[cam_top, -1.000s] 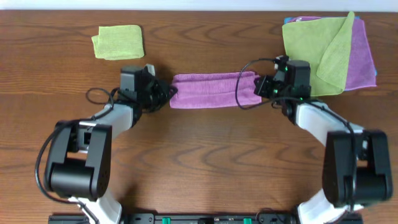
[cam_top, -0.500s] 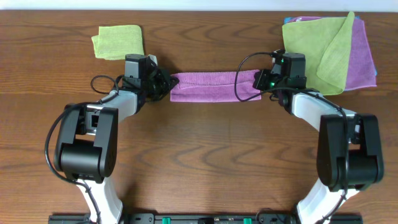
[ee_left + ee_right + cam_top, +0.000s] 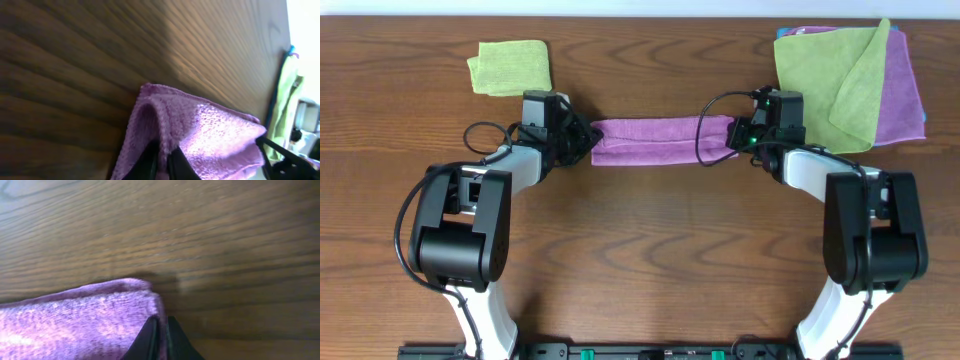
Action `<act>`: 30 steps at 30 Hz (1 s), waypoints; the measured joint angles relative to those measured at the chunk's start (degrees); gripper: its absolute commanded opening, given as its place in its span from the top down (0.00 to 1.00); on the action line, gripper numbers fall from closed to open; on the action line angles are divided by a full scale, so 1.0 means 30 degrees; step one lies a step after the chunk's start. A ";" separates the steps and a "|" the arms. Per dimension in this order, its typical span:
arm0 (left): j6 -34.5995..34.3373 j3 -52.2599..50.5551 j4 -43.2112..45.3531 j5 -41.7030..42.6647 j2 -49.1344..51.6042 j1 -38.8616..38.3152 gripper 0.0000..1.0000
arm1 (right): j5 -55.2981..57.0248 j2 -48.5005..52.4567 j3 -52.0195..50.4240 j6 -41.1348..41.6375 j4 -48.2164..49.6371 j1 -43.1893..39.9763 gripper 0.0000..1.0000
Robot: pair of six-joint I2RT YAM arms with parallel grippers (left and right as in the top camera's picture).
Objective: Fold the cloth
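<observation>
**Item:** the cloth point(image 3: 660, 140), purple-magenta microfibre. It lay as a long narrow folded band on the upper middle of the wooden table point(image 3: 650, 250), spanning the gap between the two arms.

**Markings:** none legible in any view.

**Left gripper** point(image 3: 582, 142): at the band's left end. Its wrist view showed dark fingertips point(image 3: 147, 160) drawn together, clamped on the fuzzy doubled edge.

**Right gripper** point(image 3: 738, 135): at the band's right end. Its wrist view showed fingertips point(image 3: 149, 336) nearly touching, pinching the corner.

**Overhead view:**
- A small lime-green towel point(image 3: 510, 67) sat folded at the upper left, well apart from the band.
- A large lime-green towel point(image 3: 820, 70) lay over a purple towel point(image 3: 905, 95) at the upper right, near the right gripper.

**Wrist views only:** the rounded fold, the cloth's pile, and each grip itself, which the arms hid from above.
</observation>
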 measured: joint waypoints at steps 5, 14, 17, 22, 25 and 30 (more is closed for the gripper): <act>0.0546 0.0029 -0.0015 -0.0350 0.0015 0.0044 0.49 | 0.0539 0.0000 0.0000 -0.0197 0.0080 0.0000 0.70; 0.1683 0.0408 0.0248 0.1042 -0.0175 0.0452 0.07 | -0.0146 -0.0204 0.0036 -0.0321 -0.0321 -0.0102 0.37; 0.2033 0.0408 0.0066 0.1479 -0.0350 0.0852 0.03 | -0.0328 -0.0663 0.0036 -0.0277 -0.0962 -0.0204 0.29; 0.2113 0.0393 -0.0248 0.1690 -0.0969 0.1464 0.02 | -0.0627 -0.2361 0.0036 -0.0255 -0.2317 -0.0401 0.25; 0.2113 0.0393 -0.0248 0.1931 -0.1596 0.1530 0.04 | -0.0809 -0.3228 0.0036 -0.0204 -0.3016 -0.0430 0.25; 0.1982 0.0393 -0.0248 0.2616 -0.2878 0.1523 0.43 | -0.1209 -0.3803 0.0044 -0.0146 -0.3949 -0.0430 0.22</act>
